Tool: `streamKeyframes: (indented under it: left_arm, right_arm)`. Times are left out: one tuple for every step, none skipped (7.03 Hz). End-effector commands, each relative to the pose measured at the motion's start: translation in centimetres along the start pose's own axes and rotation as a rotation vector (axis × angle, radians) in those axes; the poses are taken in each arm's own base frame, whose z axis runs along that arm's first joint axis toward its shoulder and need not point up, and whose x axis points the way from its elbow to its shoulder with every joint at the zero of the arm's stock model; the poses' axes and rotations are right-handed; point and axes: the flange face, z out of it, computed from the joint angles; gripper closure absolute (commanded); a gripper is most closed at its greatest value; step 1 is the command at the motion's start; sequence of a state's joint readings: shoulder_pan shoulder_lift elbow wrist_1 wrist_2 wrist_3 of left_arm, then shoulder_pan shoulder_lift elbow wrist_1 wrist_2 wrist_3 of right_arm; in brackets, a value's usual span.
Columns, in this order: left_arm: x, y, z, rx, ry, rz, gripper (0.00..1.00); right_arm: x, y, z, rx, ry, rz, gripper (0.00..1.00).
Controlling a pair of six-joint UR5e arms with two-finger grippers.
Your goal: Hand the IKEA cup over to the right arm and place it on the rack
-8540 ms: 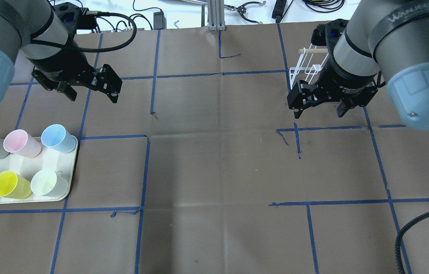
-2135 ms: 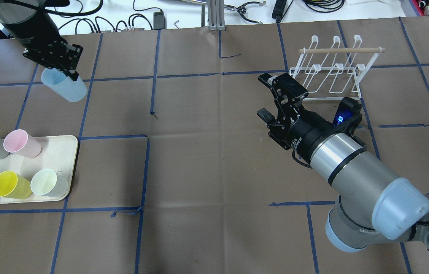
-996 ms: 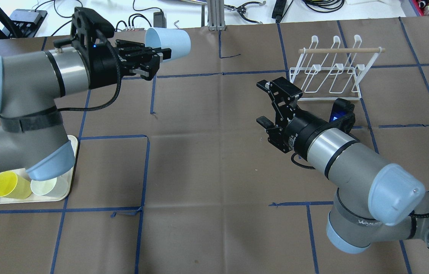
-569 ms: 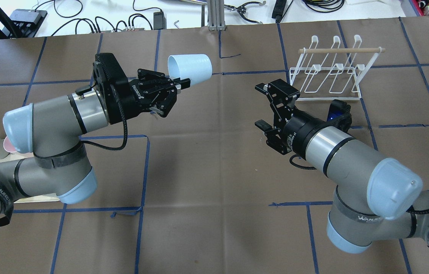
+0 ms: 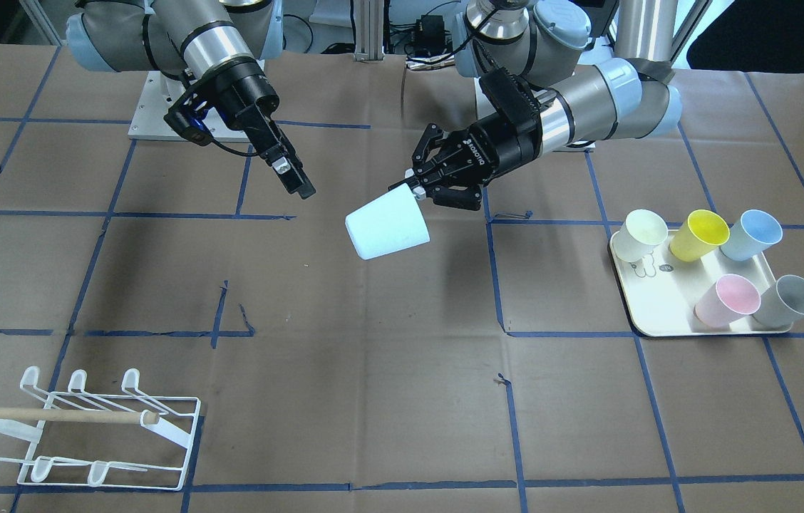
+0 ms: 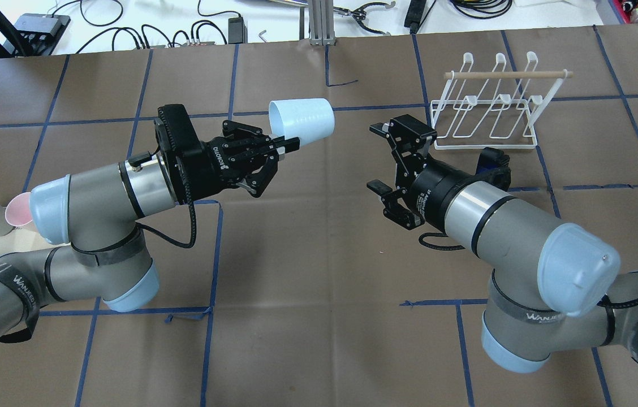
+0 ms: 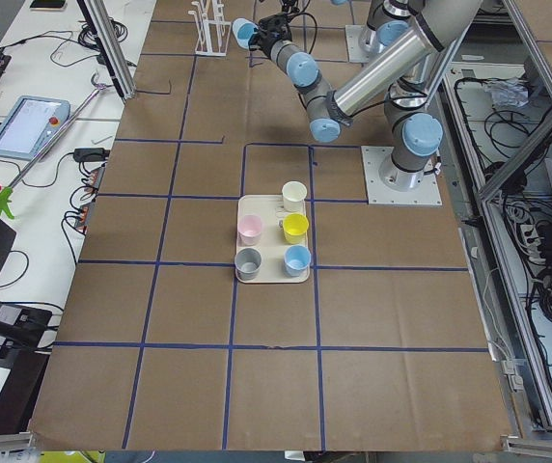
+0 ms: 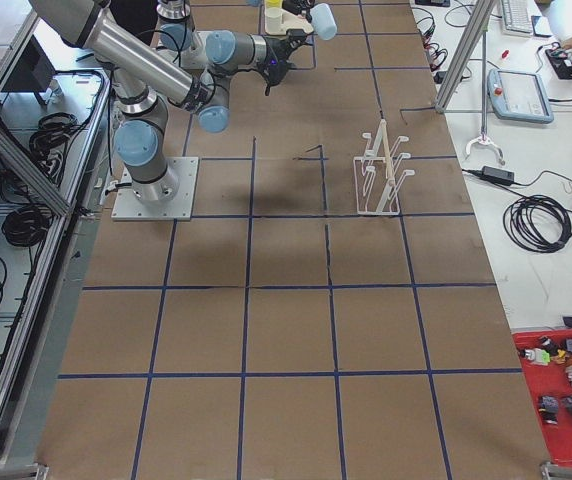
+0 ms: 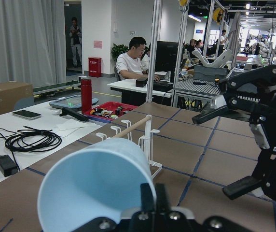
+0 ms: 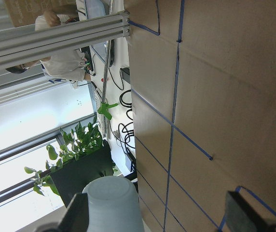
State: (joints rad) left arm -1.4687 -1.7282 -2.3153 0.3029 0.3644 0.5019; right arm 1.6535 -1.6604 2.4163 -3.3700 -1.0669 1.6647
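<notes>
A light blue IKEA cup (image 6: 302,118) hangs on its side above the middle of the table, mouth toward the left arm. My left gripper (image 6: 289,144) is shut on its rim, one finger inside the mouth, as the left wrist view shows (image 9: 94,188). The right arm (image 6: 500,220) reaches in from the right. Its gripper (image 6: 380,157) is open and faces the cup's base across a gap. The right wrist view has the cup's base (image 10: 113,203) low between the spread fingers. The white wire rack (image 6: 488,107) stands at the far right, behind the right gripper.
A cream tray (image 5: 658,306) at the robot's left holds several upright cups, among them yellow (image 5: 700,231), pink (image 5: 728,298) and grey (image 5: 790,299). Blue tape lines cross the brown table cover. Cables and tools lie past the far edge (image 6: 217,22).
The left arm has carried the cup rightward and a little nearer, toward the table's middle. The right gripper has edged left toward it and stays open.
</notes>
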Motion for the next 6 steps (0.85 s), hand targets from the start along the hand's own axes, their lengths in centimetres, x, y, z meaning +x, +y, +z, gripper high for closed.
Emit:
streamKeyframes:
  left_arm:
    - [1.0,0.1,0.7,0.001,0.021,0.011,0.93]
    - [1.0,0.0,0.6,0.002,0.02,0.013,0.93]
    - [1.0,-0.1,0.6,0.003,0.019,0.016,0.93]
    - [1.0,-0.1,0.6,0.002,0.017,0.016,0.93]
    - [0.9,-0.1,0.6,0.002,0.017,0.016,0.93]
    - [0.9,-0.1,0.6,0.002,0.017,0.016,0.92]
  right_arm:
    - [-0.5,1.1,0.4,0.026,0.01,-0.012,0.0]
    - [-1.1,1.9,0.8,0.04,0.028,-0.021,0.0]
    - [-1.3,2.4,1.0,0.053,0.035,-0.021,0.0]
    - [-1.4,2.4,1.2,0.058,0.036,-0.02,0.01]
    - [-1.8,3.0,1.4,0.048,0.032,-0.013,0.01]
    - [-2.4,3.6,2.2,0.064,0.046,-0.013,0.01]
